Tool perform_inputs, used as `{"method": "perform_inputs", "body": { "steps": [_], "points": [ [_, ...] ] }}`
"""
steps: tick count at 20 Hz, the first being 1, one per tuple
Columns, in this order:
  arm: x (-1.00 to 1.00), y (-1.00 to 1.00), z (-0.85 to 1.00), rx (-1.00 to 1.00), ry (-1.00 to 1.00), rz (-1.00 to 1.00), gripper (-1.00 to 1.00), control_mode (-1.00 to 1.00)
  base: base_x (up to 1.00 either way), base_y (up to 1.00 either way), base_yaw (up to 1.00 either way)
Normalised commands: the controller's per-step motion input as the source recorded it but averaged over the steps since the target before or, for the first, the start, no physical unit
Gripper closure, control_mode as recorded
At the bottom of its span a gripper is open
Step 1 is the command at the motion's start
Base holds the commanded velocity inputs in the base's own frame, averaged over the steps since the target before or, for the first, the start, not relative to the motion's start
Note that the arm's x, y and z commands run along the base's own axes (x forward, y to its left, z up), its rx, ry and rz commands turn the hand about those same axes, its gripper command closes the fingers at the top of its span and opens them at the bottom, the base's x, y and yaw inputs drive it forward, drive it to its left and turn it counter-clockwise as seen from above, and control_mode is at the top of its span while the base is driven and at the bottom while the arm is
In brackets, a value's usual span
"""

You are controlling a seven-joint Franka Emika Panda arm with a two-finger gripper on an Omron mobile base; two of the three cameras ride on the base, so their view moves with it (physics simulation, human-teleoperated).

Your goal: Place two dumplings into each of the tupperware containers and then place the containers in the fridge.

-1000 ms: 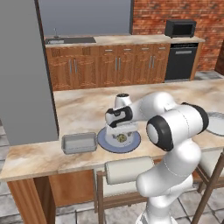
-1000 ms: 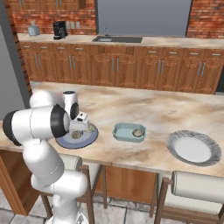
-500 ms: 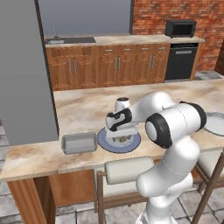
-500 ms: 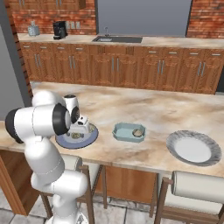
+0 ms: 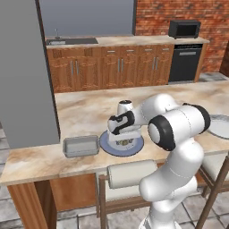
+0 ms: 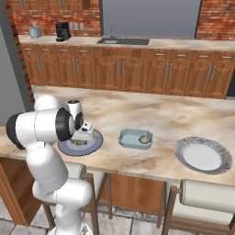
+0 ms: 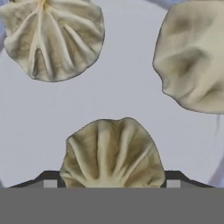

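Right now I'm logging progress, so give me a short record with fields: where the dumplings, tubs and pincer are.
pincer: low over the blue-grey plate, a dumpling between its tips, grip not clear
plate: three dumplings in hand view
teal tub: one dumpling inside
grey tub: on counter left of the plate, contents unclear
fridge: door shut

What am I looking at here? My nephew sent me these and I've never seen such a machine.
It is a white robot arm in a computer-drawn kitchen. Two pictures look over it from behind, left and right; the third looks out of its hand. Its pincer is lowered over a round blue-grey plate of small creased beige dumplings, one lying between its tips, not yet clearly gripped. On the marble counter also lie a grey rectangular tub, a pale teal tub and a round white plate.
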Motion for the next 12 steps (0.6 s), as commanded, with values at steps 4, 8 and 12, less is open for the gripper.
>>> {"method": "perform_inputs", "body": {
  "steps": [4, 8, 12],
  "points": [
    [-0.25, -0.1, 0.2, -0.01, -0.08, -0.01, 1.0, -1.0, 0.0, 0.0, 0.0],
    [-0.35, -0.26, 0.29, 0.0, -0.01, -0.04, 1.0, -1.0, 0.0, 0.0, 0.0],
    [-0.07, -0.33, 0.6, 0.0, 0.03, 0.0, 1.0, -1.0, 0.0, 0.0, 0.0]
  ]
}}
